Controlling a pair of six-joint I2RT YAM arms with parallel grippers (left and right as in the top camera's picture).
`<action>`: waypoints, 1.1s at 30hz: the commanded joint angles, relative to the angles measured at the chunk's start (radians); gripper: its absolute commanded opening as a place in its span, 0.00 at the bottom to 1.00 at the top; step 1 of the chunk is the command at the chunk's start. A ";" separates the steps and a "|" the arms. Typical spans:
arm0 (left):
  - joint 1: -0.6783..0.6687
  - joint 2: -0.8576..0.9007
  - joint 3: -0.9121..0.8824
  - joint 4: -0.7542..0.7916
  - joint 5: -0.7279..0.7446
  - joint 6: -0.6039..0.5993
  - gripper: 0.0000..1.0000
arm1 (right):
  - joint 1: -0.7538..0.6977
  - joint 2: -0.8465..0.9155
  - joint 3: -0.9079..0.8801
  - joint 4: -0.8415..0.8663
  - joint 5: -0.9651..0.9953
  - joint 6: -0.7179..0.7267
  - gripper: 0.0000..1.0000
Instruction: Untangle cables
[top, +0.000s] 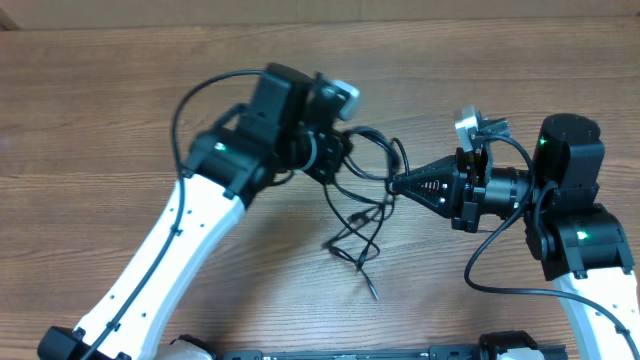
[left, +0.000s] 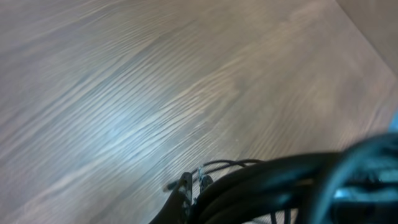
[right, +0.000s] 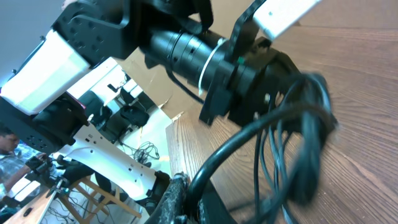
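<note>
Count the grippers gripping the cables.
2. The left gripper clamps the cables at the tangle's upper left; the right gripper pinches a strand at its right side. Loose strands trail toward the table's near edge.

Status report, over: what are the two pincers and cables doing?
Left pincer shut on cables. Right pincer shut on one loop. Cables tangled between them, tail hanging above table. Nothing blocking.

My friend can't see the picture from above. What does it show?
A tangle of thin black cables stretches between two robot grippers over a wooden table. The left gripper and the right gripper are both shut, each seemingly pinching one side of the tangle.
</note>
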 joint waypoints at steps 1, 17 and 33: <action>0.091 0.003 0.013 -0.018 -0.058 -0.146 0.04 | 0.004 -0.014 0.010 0.007 -0.081 -0.005 0.04; 0.202 0.003 0.013 -0.031 0.414 0.233 0.04 | 0.004 -0.014 0.010 -0.062 -0.002 -0.003 0.18; 0.027 0.003 0.013 -0.046 0.563 0.479 0.04 | 0.004 -0.014 0.010 -0.118 0.097 -0.004 0.70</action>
